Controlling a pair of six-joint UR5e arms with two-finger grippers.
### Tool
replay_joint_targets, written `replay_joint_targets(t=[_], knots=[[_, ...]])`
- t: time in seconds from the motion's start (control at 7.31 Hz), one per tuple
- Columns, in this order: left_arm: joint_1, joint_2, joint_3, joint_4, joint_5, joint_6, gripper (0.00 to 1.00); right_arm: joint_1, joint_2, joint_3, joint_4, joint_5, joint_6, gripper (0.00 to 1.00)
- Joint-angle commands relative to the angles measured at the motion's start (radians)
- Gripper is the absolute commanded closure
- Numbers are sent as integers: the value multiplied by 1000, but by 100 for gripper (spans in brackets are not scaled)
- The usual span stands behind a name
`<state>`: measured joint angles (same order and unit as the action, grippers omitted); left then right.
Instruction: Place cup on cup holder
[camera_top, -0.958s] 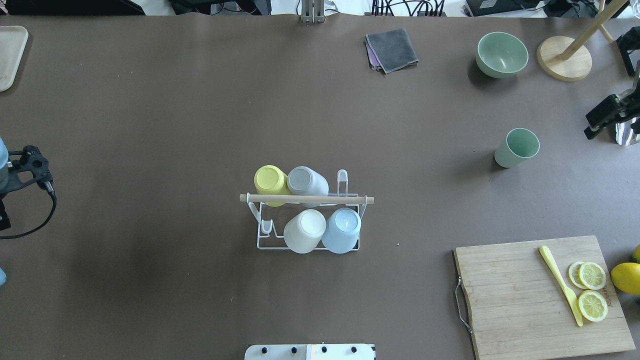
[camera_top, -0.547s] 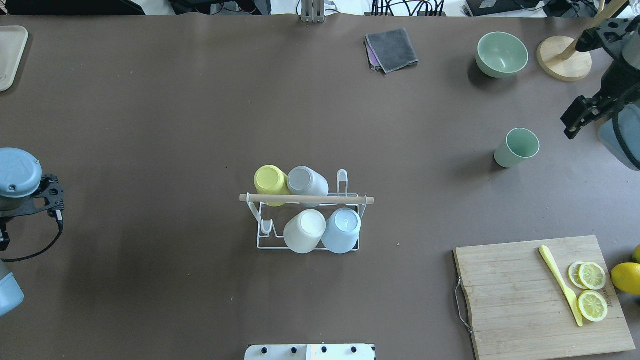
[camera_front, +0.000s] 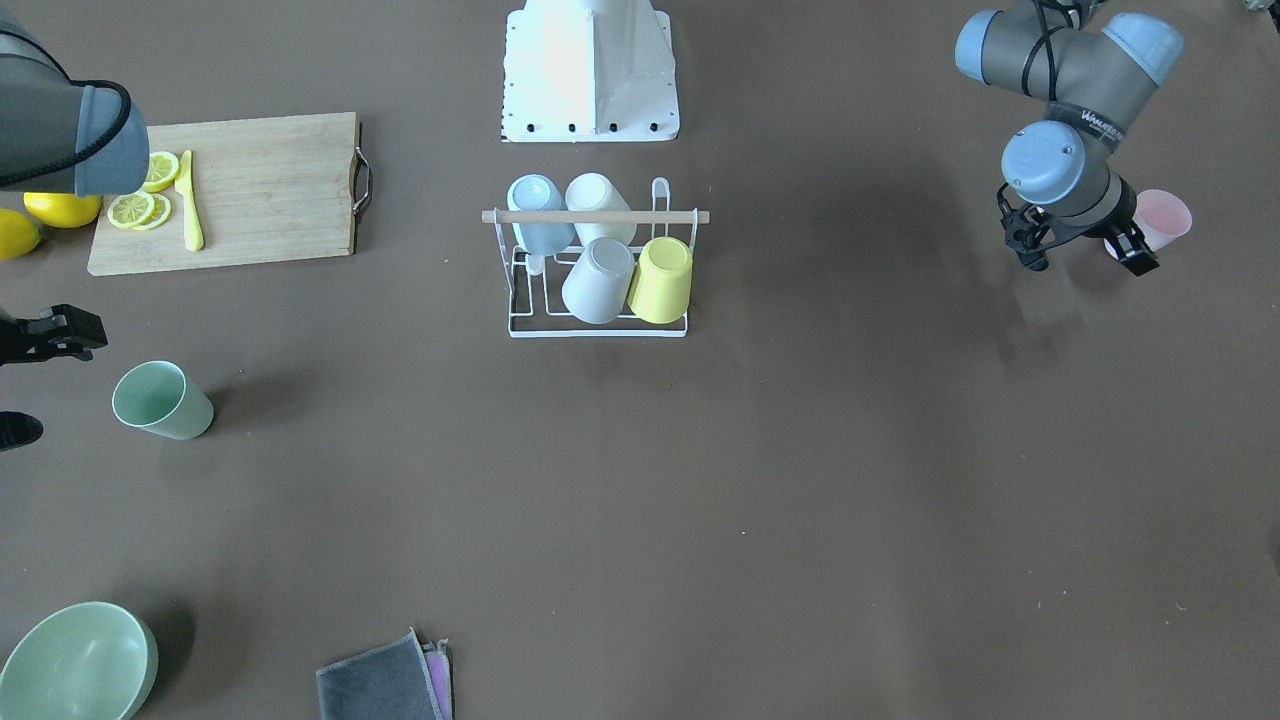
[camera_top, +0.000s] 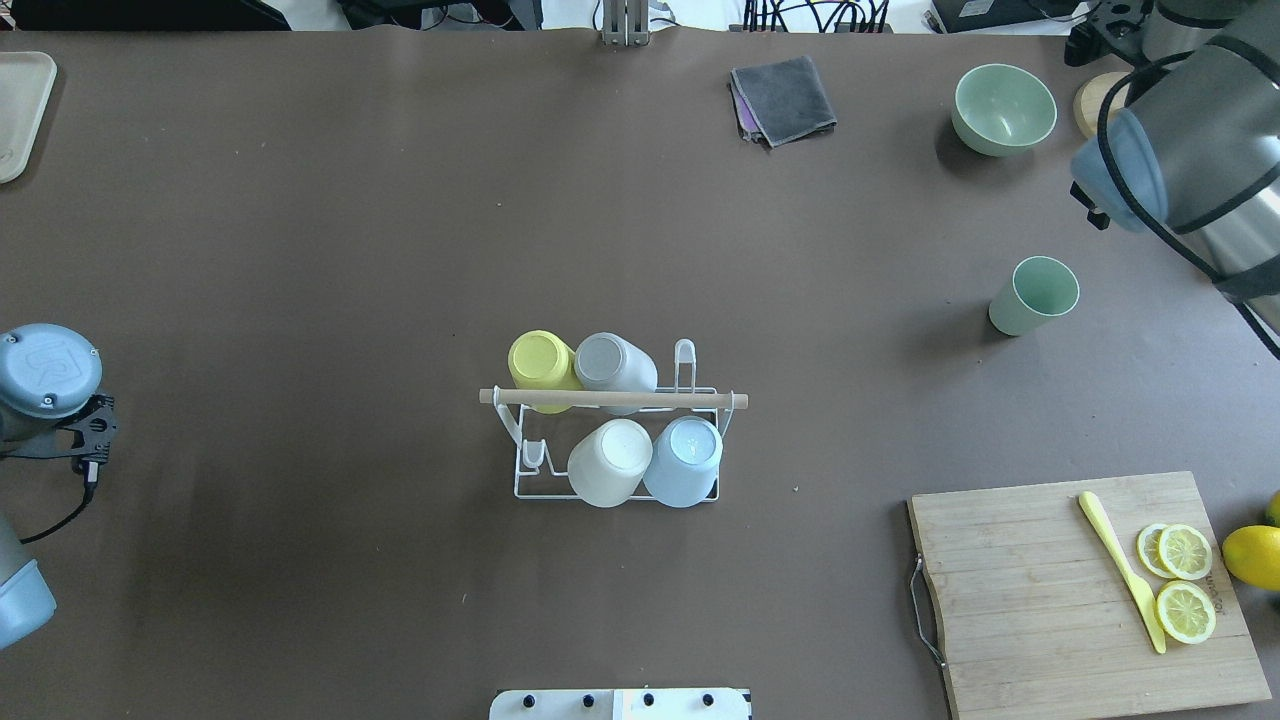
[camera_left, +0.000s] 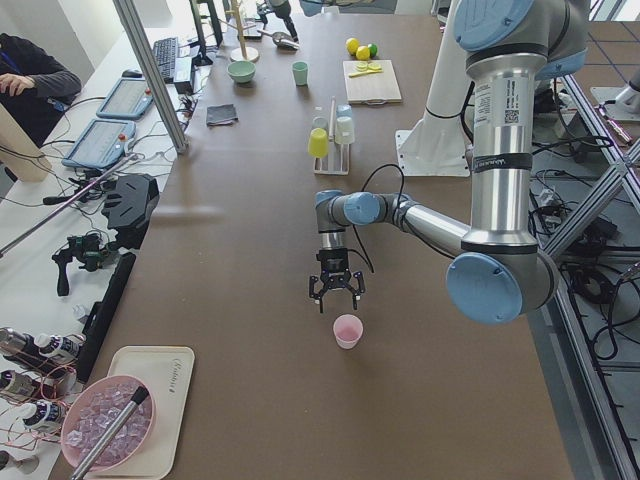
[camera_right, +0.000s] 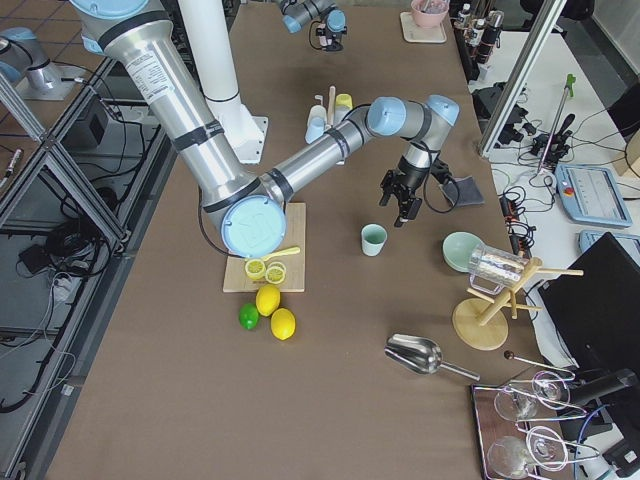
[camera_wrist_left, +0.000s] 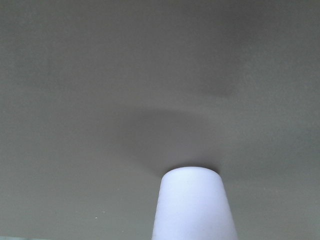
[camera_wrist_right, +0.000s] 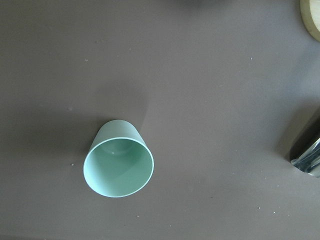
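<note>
Your left pincer (camera_left: 336, 296) hung spread, empty, just beside the pink cup (camera_left: 347, 330); a skewed descent could've toppled it. The right pincer (camera_right: 403, 208), near the green cup (camera_right: 373, 239), was open. The cup holder (camera_top: 690, 399) stood well apart from both, racked cups (camera_top: 611, 475) crowding its prongs.

Silver arms (camera_left: 497, 150), pale-blue joint caps (camera_left: 487, 290), black cables (camera_front: 1046, 45).
</note>
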<state>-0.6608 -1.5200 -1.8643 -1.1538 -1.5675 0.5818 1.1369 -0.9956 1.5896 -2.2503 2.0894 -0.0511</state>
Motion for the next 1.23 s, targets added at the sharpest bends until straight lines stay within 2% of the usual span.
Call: replay_joint_targets(t=[0.0,0.27,0.41,0.55,0.82,1.09], knots=[[39,1,26,0,21,50,2,-2,75,-133,-73,0,-58,0],[67,3,45,0,23,46,2,-22,238,-384,-130,-9,-116,0],[69,17,42,-1,21,46,2,-32,267,-455,-130,-17,-163,0],[69,17,43,-1,23,44,2,-46,267,-467,-130,-31,-182,0],[75,44,46,-1,24,43,2,-80,322,-575,-130,-73,-248,0],[87,46,71,-1,26,36,2,-124,324,-602,-130,-81,-275,0]])
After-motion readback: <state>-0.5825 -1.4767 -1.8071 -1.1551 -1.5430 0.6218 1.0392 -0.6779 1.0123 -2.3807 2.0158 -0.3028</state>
